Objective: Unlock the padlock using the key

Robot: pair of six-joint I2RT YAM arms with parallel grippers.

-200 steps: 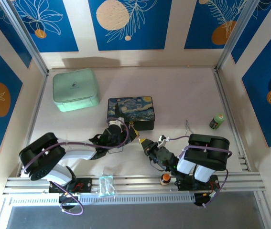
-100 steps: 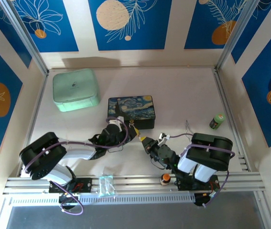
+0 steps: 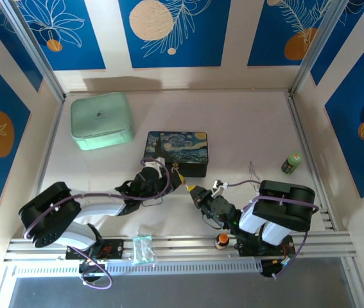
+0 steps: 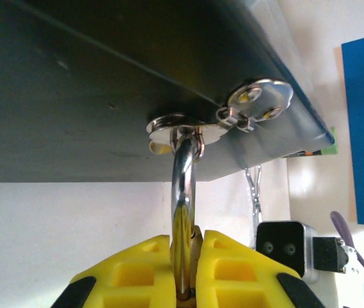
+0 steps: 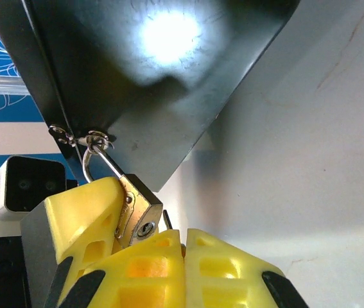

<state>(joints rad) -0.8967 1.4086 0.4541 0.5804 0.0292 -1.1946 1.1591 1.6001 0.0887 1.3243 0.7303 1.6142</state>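
The starry-night box (image 3: 176, 150) lies mid-table. From the clasp ring (image 4: 176, 122) on its dark front hangs the small brass padlock (image 5: 137, 205), its silver shackle (image 4: 183, 183) threaded through the ring. My left gripper (image 4: 185, 242) is shut on the padlock body, and one of its yellow fingers (image 5: 82, 212) shows beside the lock. The keyhole (image 5: 145, 228) faces my right gripper (image 5: 183, 235), which is shut on the thin key (image 5: 167, 219). The key's tip pokes out just beside the keyhole, outside it. From above, the left gripper (image 3: 171, 179) and the right gripper (image 3: 194, 191) meet at the box's front.
A mint-green case (image 3: 102, 120) sits at the back left and a small green bottle (image 3: 291, 162) at the right. Thin silver forceps (image 3: 251, 171) lie near the right arm. A clear bag (image 3: 142, 249) and an orange-capped vial (image 3: 221, 240) rest on the front rail.
The left arm's elbow has swung toward the near-left while its gripper stays on the padlock. The box has shifted a little. The right gripper has barely moved.
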